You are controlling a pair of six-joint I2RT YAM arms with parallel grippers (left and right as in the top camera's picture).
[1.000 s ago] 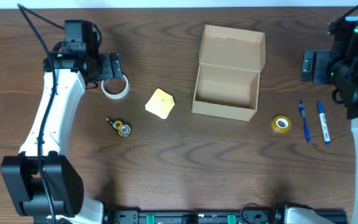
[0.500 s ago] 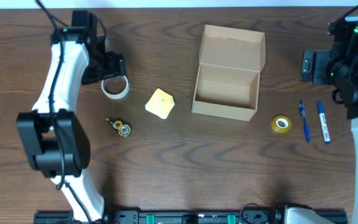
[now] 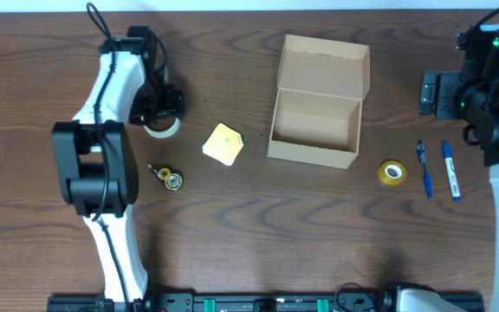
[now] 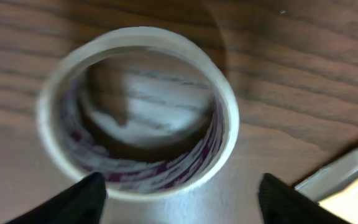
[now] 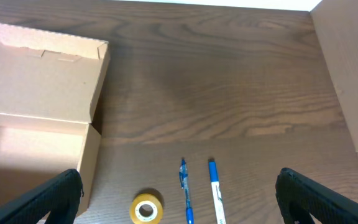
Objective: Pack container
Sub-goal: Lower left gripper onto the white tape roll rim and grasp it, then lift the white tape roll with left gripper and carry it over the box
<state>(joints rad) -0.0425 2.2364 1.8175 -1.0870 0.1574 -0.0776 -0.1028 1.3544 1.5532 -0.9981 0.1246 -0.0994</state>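
- Left gripper point(image 3: 165, 106) is down at the far left of the table point(image 3: 275, 225), right over the white tape roll point(image 3: 161, 127).
- Left wrist view: the roll point(image 4: 225, 124) lies flat, hole up. The two fingers point(image 4: 86, 199) are spread either side of its near rim. The left tip is at the roll's edge and the right tip is off it, so the jaws are open with no grip.
- Right gripper point(image 3: 436, 94) is parked at the far right edge. Its jaws are wide open, fingers point(image 5: 42, 199) at the frame corners with the yellow tape roll and two blue pens seen on the tabletop between them.
- Cardboard box point(image 3: 312, 153) sits centre-right on the table, lid flap open and folded back on the far side. Nothing is touching it. The right wrist view shows it at left point(image 5: 36, 124).
- Yellow tape roll point(image 3: 392, 172) lies flat just right of the box, seen also from the right wrist point(image 5: 145, 208).
- Two blue pens point(image 3: 424, 169) lie side by side to the right of that roll, apart from it.
- Cream square pad point(image 3: 223, 143) lies between the white roll and the box, touching neither.
- A small black-and-yellow item point(image 3: 167, 176) lies nearer than the white roll. I can't tell what it is.
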